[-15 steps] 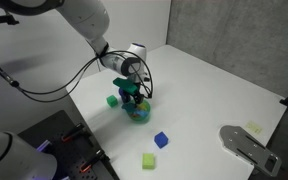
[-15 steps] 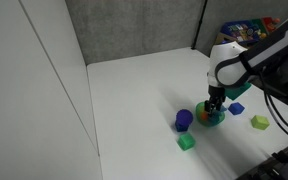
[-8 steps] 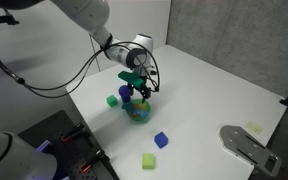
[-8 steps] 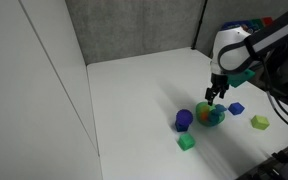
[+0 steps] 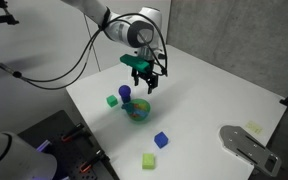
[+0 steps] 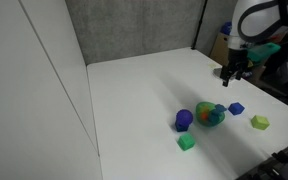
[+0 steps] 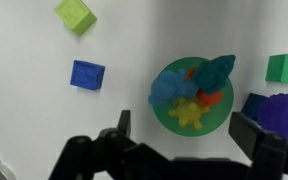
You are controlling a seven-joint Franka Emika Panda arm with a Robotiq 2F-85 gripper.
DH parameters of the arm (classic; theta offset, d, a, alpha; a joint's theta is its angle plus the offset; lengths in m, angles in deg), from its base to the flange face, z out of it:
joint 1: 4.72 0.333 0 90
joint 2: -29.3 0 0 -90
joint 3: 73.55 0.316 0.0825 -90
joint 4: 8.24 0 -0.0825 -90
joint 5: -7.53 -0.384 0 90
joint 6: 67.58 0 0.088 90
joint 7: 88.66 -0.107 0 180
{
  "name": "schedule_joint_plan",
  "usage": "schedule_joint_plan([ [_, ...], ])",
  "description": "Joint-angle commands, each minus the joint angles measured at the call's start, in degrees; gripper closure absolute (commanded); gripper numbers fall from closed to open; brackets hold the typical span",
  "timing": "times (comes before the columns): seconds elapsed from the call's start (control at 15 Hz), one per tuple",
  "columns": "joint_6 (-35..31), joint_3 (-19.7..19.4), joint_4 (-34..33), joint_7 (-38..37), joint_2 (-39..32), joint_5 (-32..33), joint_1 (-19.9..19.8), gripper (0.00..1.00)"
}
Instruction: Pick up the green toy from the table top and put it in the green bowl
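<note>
The green toy [image 7: 216, 72] lies inside the green bowl [image 7: 223, 116].

Bright, even light with soft shadows; the wrist view is blurred, its dark claw [image 7: 179, 150] out of focus.
</note>
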Motion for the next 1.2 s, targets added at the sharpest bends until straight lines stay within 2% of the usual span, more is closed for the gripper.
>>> schedule_joint_plan([
  [0.0,4.93,-0.94,1.70,0.15,8.33,1.71,-1.43,0.00],
  [0.47,15.17,-1.51,-3.23,0.10,19.02,1.57,-3.44,0.00],
  [0.93,24.65,-1.82,-9.78,2.73,21.01,-0.23,-3.62,0.00],
  [1.0,21.59,-1.40,-7.72,0.33,21.27,0.59,-3.47,0.00],
  [1.13,23.06,-1.43,-8.36,0.91,21.27,0.58,-3.47,0.00],
])
